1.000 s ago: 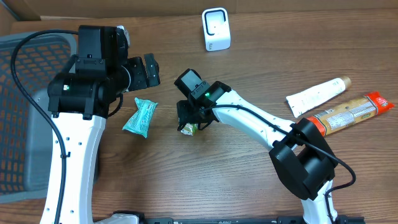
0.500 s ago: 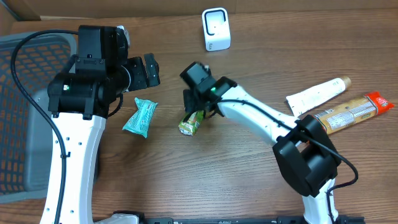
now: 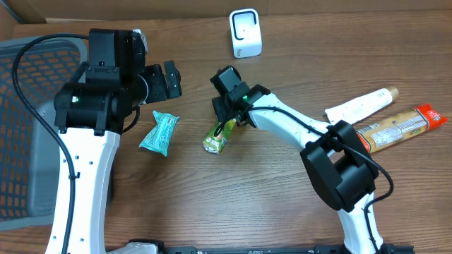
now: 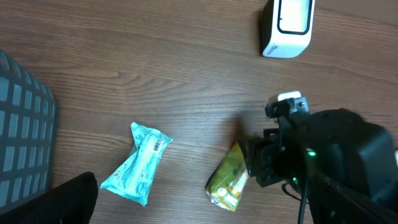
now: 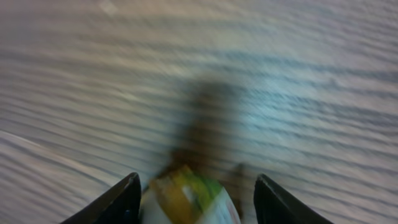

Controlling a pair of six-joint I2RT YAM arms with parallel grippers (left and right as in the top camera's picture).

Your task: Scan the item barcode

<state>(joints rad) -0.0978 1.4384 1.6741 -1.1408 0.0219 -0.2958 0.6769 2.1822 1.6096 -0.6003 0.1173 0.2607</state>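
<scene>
Your right end effector [image 5: 198, 200] is clamped on the top end of the green and yellow packet [image 3: 215, 139]. The packet slants down to the left near the middle of the bench [image 3: 247, 204], on the near side of the white scanner [image 3: 245, 32] and well apart from it, and honestly I can't tell if its bottom end touches the wood. Your left end effector [image 3: 164, 80] is wide open with nothing in it, up over a teal packet [image 3: 159, 132] that lies flat near the green one, not touching it.

A teal packet [image 4: 138, 165] lies near a green pouch [image 4: 227, 179], with a white scanner [image 4: 287, 25] well apart.
</scene>
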